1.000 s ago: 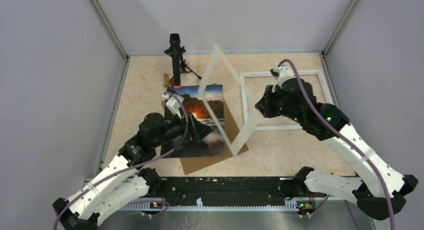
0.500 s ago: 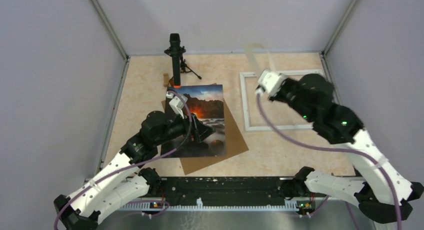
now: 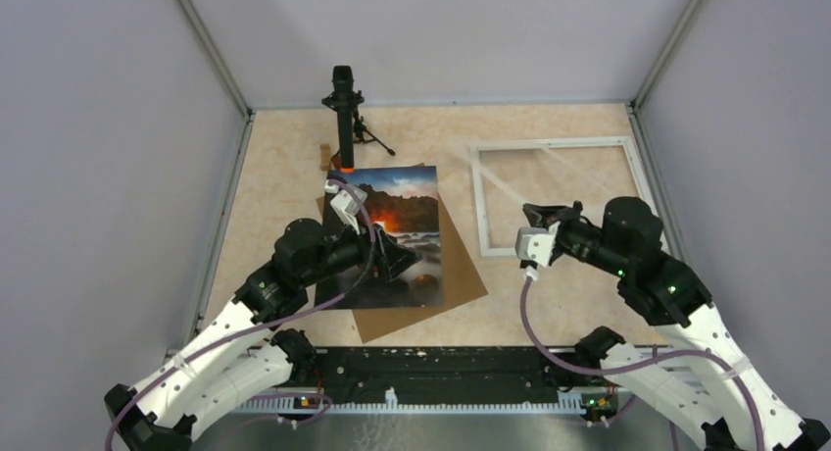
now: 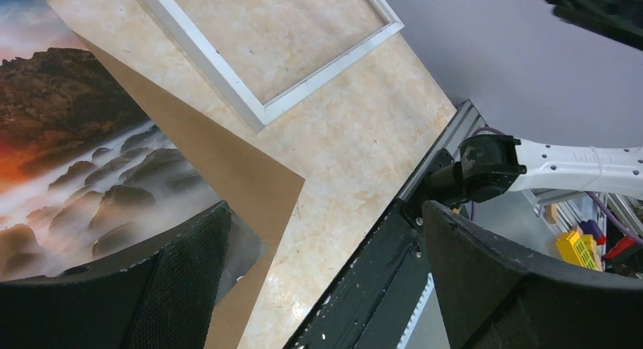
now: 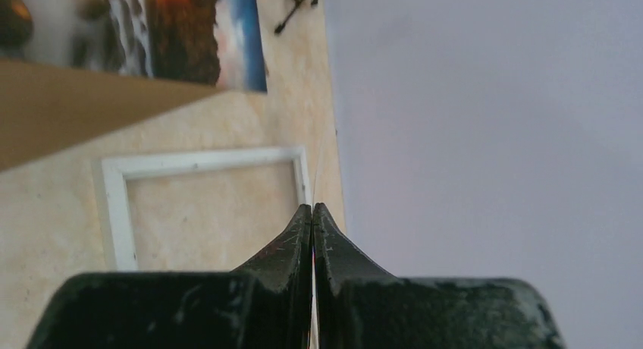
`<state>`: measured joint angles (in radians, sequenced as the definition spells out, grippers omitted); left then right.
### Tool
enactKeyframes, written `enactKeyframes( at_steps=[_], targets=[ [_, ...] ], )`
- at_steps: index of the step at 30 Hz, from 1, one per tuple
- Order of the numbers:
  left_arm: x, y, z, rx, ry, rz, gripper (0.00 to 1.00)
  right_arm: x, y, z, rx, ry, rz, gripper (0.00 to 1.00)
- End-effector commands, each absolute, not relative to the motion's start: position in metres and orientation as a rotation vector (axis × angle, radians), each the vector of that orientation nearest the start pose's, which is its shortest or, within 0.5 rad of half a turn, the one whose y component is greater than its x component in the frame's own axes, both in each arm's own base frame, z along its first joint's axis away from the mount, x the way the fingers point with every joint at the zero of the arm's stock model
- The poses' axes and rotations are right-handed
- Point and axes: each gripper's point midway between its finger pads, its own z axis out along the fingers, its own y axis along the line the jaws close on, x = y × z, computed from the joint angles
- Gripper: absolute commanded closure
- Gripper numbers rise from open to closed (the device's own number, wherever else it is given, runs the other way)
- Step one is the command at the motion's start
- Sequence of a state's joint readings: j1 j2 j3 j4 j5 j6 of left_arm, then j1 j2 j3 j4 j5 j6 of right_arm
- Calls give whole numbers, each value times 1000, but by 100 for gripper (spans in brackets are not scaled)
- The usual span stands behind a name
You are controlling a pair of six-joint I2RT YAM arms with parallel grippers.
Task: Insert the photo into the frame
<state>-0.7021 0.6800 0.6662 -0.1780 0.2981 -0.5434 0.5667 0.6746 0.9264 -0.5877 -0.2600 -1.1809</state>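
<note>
Right gripper is pinched shut, apparently on a thin white open border over the far-right frame. Left gripper gapes above the photo; a skewed pinch could crease it.

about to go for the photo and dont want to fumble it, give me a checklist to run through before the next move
1. Left gripper open and empty above the photo: ok.
2. Photo lying on the brown cardboard sheet, not in the frame: ok.
3. White frame lying flat, no photo in its opening: ok.
4. Right gripper shut on the thin white open border: ok.
5. Border seated squarely in the frame: not ok, it is still held above the table.
6. Frame clear of the right gripper: not ok, the gripper hangs over the near rail.
</note>
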Motion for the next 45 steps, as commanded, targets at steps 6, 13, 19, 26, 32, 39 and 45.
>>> enactKeyframes(
  at_steps=[6,13,19,26,32,39,45],
  targets=[
    [187,-237,257,330,1847,-1086,2,170,204,282,-1676,903,266,100],
    [189,-240,250,308,1872,-1098,2,218,151,228,-1674,1155,-122,100],
    [187,-252,253,360,1882,-1154,2,245,113,221,-1436,1257,-229,33],
    [191,-245,262,372,1850,-1089,2,226,155,257,-901,1726,459,1],
    [194,-248,253,356,1872,-1094,2,222,149,224,-395,2198,616,1],
    [198,-257,249,358,1892,-1119,2,147,200,226,-704,2254,958,1],
    [202,-261,247,348,1904,-1132,2,130,198,277,-728,1972,980,1]
  ],
)
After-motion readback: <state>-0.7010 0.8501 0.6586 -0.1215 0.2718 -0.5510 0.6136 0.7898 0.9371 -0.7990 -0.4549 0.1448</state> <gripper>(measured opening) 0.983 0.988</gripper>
